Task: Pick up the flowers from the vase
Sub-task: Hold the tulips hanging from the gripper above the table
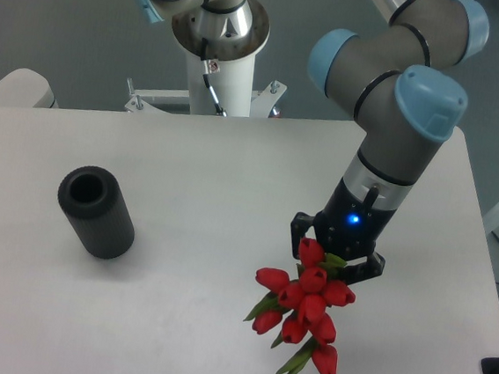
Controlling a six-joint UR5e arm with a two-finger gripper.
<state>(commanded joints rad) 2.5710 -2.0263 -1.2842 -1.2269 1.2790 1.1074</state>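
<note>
— Tulips first: we see the bunch of small red tulip buds with green leaves and stems (306, 312) over the right of the smooth white tabletop (215, 175), held in the black gripper. The buds are glossy and plump, egg-shaped, packed in a loose cluster that trails toward the near edge, with narrow pointed leaves poking out at the lower left.

— And the black two-finger gripper (335, 259)?

— We find it right at the top of the bunch, its dark angular body under a grey metal wrist with a small blue light glowing on it. The uppermost buds cover the space between the fingers, so we read it as closed on the stems, though the contact itself is hidden from us. We cannot tell whether the lowest bud touches the table or hangs just above it.

— Where is the vase?

— We see the matte black cylindrical vase (97, 212) at the left of the table, far from the flowers. It is a thick-walled tube with a round hollow mouth, dull and slightly grainy in finish, standing and seen from above, with the mouth showing dark and bare.

— What of the arm?

— We note grey tubular links with pale blue plastic caps at the joints of the robot arm (400, 95), rising from a white round pedestal (217, 69) behind the table.
</note>
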